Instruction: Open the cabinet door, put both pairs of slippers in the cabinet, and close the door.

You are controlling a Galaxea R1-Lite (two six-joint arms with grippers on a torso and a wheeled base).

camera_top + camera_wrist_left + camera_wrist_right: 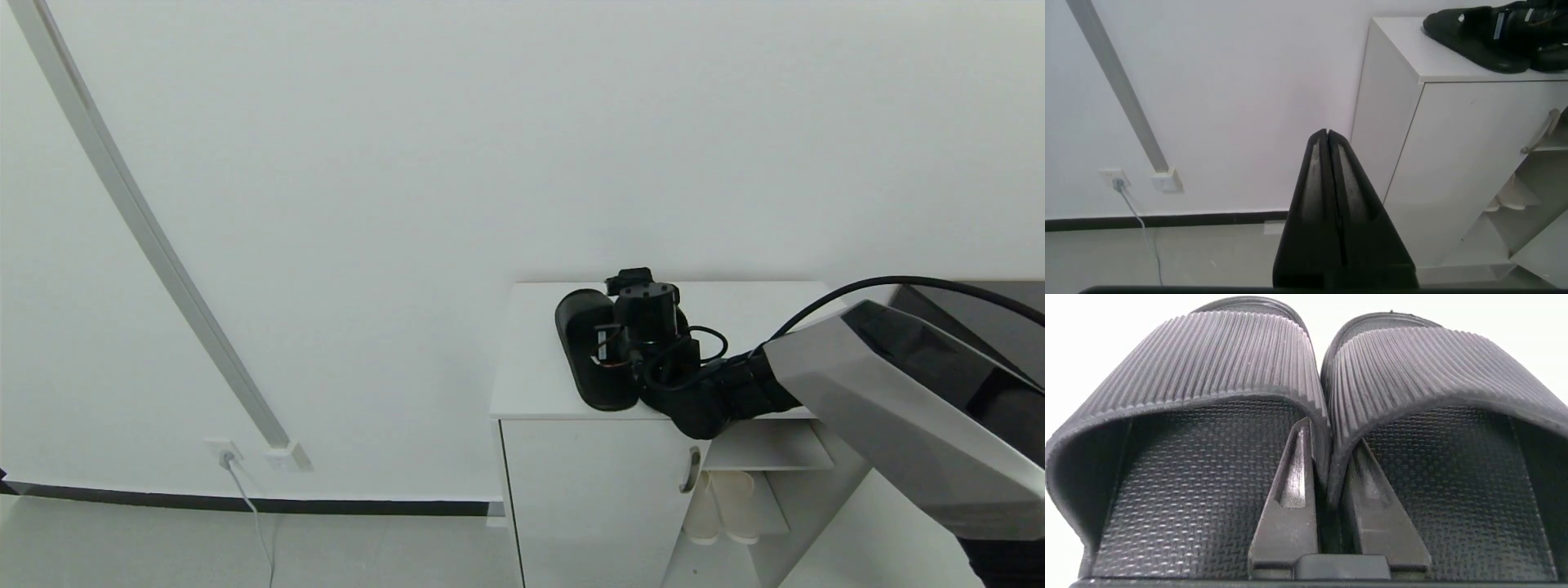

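A pair of black slippers [589, 351] lies side by side on top of the white cabinet [535, 367]. My right gripper [608, 343] is at their open ends. In the right wrist view its fingers [1290, 506] sit one inside each slipper [1208, 457], and the gripper [1327, 469] is shut on the two inner walls between them. The cabinet's right half stands open, with a pair of white slippers [722, 510] on a lower shelf. My left gripper [1328, 140] is shut on nothing, low and to the left of the cabinet [1396, 122]. The black slippers [1478, 33] show on the cabinet top in that view.
The cabinet's left door [592, 506] is closed, its handle [692, 469] at the right edge. A wall socket with a cable [224, 453] and a slanting conduit [147, 229] are on the wall to the left. Bare floor lies in front of the wall.
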